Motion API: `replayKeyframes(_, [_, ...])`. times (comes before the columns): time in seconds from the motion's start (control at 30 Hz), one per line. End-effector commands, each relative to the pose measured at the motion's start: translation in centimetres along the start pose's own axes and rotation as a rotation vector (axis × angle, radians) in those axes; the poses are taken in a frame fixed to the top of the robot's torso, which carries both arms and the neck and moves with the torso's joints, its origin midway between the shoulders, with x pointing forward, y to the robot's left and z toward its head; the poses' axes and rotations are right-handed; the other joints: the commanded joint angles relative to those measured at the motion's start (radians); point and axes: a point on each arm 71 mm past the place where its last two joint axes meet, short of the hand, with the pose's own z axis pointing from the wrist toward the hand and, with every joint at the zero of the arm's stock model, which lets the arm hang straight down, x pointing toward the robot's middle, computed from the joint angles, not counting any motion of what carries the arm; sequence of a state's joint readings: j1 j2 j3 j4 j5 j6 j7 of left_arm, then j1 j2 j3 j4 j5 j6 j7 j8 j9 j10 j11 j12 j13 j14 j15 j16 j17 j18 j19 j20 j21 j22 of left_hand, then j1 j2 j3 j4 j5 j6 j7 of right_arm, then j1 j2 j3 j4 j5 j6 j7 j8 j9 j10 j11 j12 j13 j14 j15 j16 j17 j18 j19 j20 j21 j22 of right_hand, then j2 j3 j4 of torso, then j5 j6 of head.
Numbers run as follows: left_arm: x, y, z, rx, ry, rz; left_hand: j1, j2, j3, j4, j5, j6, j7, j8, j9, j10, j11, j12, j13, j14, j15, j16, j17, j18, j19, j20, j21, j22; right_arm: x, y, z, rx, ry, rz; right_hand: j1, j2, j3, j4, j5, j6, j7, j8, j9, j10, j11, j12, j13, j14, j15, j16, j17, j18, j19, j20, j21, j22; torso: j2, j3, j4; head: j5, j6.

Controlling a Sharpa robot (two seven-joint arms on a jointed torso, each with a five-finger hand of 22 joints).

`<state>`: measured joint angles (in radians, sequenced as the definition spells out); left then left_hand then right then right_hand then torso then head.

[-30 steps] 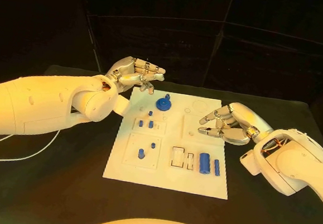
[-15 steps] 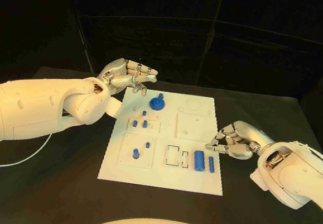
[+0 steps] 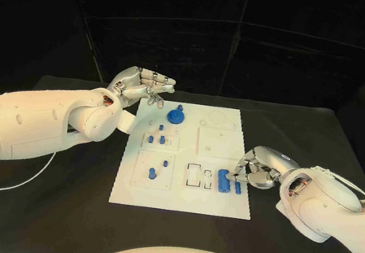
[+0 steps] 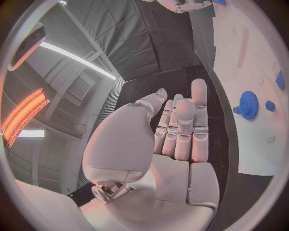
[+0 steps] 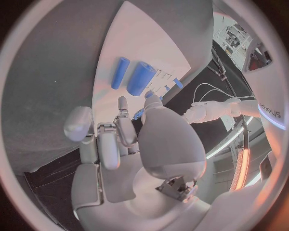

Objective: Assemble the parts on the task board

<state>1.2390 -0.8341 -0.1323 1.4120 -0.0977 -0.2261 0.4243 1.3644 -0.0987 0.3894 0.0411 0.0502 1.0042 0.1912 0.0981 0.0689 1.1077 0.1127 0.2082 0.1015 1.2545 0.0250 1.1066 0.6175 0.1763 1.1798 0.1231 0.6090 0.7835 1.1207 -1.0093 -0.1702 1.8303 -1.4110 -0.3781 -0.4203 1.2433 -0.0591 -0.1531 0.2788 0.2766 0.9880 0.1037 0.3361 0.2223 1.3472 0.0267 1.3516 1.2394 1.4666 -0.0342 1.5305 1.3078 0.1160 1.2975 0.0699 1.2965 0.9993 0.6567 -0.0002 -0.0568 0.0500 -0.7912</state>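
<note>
The white board lies in the middle of the black tabletop, with small blue parts on it: a gear near its far end and two cylinders side by side near its right edge. The right hand hovers at that right edge just beside the cylinders, fingers curled loosely and holding nothing. The left hand is raised off the board's far left corner, fingers bent in, empty.
</note>
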Motion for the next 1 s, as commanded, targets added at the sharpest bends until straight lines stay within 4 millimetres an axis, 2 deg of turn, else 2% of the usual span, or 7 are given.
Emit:
replayKeyframes(0.03, [0.0, -0.1, 0.0, 0.004, 0.006, -0.011, 0.007, 0.006, -0.005, 0.001, 0.002, -0.006, -0.002, 0.006, 0.000, -0.008, 0.000, 0.005, 0.002, -0.007, 0.002, 0.000, -0.001, 0.006, 0.000, 0.003, -0.003, -0.001, 0.1, 0.1, 0.1, 0.008, -0.015, -0.031, 0.001, -0.002, -0.007, 0.008, 0.001, -0.013, 0.001, 0.007, 0.004, 0.000, 0.001, -0.002, 0.003, 0.086, -0.007, 0.003, 0.169, -0.009, 0.005, -0.002, 0.004, 0.000, 0.001, -0.0007, -0.0001, 0.001, -0.002])
replayKeyframes(0.63, [-0.1, -0.1, -0.1, 0.001, 0.006, -0.012, 0.008, 0.007, -0.005, 0.001, 0.002, -0.006, -0.002, 0.007, 0.000, -0.008, 0.000, 0.006, 0.002, -0.007, 0.002, 0.001, 0.000, 0.006, 0.000, 0.003, -0.003, -0.002, 1.8, 1.1, 0.5, -0.010, 0.056, -0.035, -0.018, 0.000, -0.024, 0.013, -0.003, -0.017, -0.001, 0.021, 0.019, 0.002, 0.000, -0.001, 0.009, 0.086, -0.007, 0.005, 0.173, -0.010, 0.005, -0.002, 0.005, 0.003, 0.001, -0.0006, 0.0003, -0.002, -0.011])
replayKeyframes(0.83, [-0.1, -0.1, -0.2, 0.000, 0.007, -0.012, 0.008, 0.007, -0.005, 0.001, 0.002, -0.006, -0.002, 0.007, 0.000, -0.008, 0.000, 0.006, 0.002, -0.007, 0.002, 0.001, 0.000, 0.006, 0.000, 0.003, -0.003, -0.002, 2.4, 1.1, 0.9, -0.003, 0.077, -0.042, -0.022, 0.000, -0.027, 0.013, -0.005, -0.018, -0.001, 0.024, 0.022, 0.002, 0.000, -0.001, 0.009, 0.086, -0.007, 0.005, 0.174, -0.010, 0.005, -0.002, 0.005, 0.003, 0.001, -0.0013, 0.0014, -0.005, -0.010])
replayKeyframes(1.0, [-0.1, -0.1, -0.2, -0.002, 0.007, -0.013, 0.008, 0.007, -0.005, 0.001, 0.002, -0.006, -0.002, 0.007, 0.000, -0.009, 0.000, 0.006, 0.002, -0.007, 0.002, 0.001, 0.000, 0.006, 0.000, 0.003, -0.003, -0.002, 3.0, 1.0, 1.3, 0.010, 0.093, -0.046, -0.023, 0.005, -0.028, 0.012, -0.004, -0.020, -0.001, 0.027, 0.026, 0.002, 0.000, -0.002, 0.010, 0.086, -0.008, 0.006, 0.175, -0.010, 0.005, -0.002, 0.005, 0.003, 0.001, -0.0012, 0.0004, 0.002, -0.006])
